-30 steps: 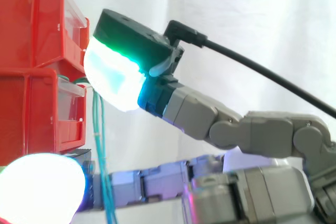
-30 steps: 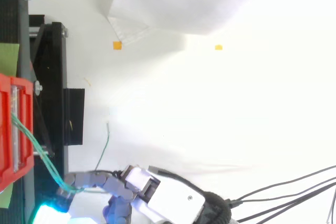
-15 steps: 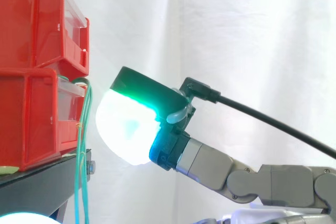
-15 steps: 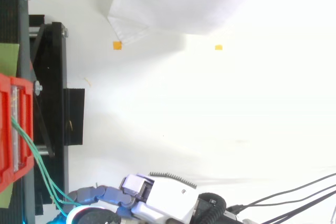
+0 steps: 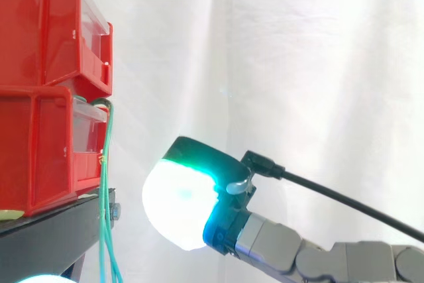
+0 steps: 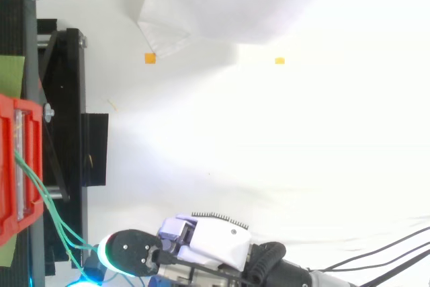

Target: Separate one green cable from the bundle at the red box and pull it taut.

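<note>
Green cables [image 5: 103,197]: hanging from the lower red box [image 5: 40,144], left edge.
Hand [image 6: 215,236]: just right of them; we cannot tell its grip.

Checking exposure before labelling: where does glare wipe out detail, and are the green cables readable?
Side view: the hand glows to a burnt-out flat white, while the green cables read clearly against the curtain. Top view: the white ground at right is washed out, but the cables stand out over the black stand.
</note>
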Controlling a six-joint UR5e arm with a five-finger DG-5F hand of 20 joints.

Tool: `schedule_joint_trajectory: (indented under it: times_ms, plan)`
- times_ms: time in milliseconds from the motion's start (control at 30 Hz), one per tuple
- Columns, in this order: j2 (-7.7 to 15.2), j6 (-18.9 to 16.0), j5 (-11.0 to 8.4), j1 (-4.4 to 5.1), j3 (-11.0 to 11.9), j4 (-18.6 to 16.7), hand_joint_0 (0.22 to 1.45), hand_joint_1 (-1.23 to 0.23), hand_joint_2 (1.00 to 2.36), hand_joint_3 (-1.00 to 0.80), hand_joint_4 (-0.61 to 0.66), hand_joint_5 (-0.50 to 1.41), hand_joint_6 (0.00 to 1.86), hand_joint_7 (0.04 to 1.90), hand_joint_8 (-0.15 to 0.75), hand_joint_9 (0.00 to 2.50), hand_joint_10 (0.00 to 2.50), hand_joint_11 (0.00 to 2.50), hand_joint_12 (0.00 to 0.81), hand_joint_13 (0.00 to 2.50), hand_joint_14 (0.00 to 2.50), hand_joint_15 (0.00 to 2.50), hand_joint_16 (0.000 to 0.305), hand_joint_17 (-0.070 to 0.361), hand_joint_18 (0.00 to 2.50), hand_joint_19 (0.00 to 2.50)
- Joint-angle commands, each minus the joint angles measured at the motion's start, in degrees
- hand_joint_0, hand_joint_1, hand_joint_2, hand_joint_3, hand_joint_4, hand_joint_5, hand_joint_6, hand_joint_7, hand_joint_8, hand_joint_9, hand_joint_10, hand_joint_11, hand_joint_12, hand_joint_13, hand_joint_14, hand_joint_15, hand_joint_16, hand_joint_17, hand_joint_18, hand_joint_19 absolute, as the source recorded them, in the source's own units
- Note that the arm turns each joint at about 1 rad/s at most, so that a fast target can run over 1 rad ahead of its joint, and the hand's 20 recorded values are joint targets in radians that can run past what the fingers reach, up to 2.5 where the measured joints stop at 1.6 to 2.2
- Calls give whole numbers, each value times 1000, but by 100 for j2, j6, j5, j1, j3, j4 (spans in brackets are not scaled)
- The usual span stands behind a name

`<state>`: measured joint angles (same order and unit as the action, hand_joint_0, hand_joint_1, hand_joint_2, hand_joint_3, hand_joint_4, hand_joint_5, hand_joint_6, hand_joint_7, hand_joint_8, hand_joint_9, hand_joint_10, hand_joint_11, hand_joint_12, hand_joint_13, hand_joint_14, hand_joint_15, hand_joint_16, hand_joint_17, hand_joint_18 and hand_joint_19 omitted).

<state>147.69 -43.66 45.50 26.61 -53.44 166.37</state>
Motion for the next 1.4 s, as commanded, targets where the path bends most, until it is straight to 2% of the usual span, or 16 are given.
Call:
schedule_joint_trajectory:
  times_ms: [0, 133, 333, 467, 567, 633, 667, 933, 1200, 1367]
  plan:
    - [5, -64, 20, -16, -26, 35, 570, -332, 1003, -465, 290, 83, 505, 1179, 215, 2385, 20, 2040, 346, 1717, 810, 1566, 53, 119, 1528, 1396]
    - [5, -55, 20, -25, -70, 44, 597, -446, 1010, -403, 288, 83, 505, 1184, 215, 2380, 20, 2060, 344, 1713, 803, 1571, 52, 116, 1524, 1426]
    - [5, 112, -6, -51, -114, 194, 597, -457, 1010, -400, 287, 82, 505, 1190, 225, 2380, 19, 2037, 346, 1713, 795, 1593, 52, 117, 1522, 1432]
    - [5, 332, -24, -121, -158, 378, 598, -458, 1010, -403, 287, 83, 505, 1187, 225, 2379, 20, 2037, 344, 1712, 796, 1585, 51, 116, 1523, 1424]
    - [5, 587, -226, -174, -211, 580, 598, -458, 1009, -405, 287, 83, 505, 1192, 217, 2377, 20, 2049, 345, 1712, 797, 1584, 52, 116, 1523, 1425]
    - [5, 675, -463, -218, -263, 756, 598, -458, 1009, -409, 278, 83, 505, 1191, 235, 2378, 20, 2050, 345, 1711, 798, 1585, 52, 117, 1523, 1421]
    - [5, 683, -569, -218, -281, 835, 597, -458, 1009, -409, 280, 83, 505, 1191, 226, 2378, 20, 2050, 344, 1713, 801, 1568, 52, 117, 1521, 1425]
    - [-3, 657, -1017, -262, -404, 1064, 564, -395, 1003, -468, 282, 84, 505, 1197, 230, 2384, 19, 2030, 346, 1720, 797, 1564, 54, 121, 1528, 1379]
    - [-3, 578, -1131, -271, -421, 1055, 546, -380, 1000, -500, 289, 84, 505, 1195, 233, 2387, 23, 2022, 351, 1724, 794, 1580, 55, 124, 1528, 1345]
    - [-3, 569, -1149, -271, -378, 1055, 515, -297, 1000, -500, 288, 87, 505, 1202, 233, 2410, 22, 2001, 367, 1745, 799, 1554, 58, 131, 1540, 1263]
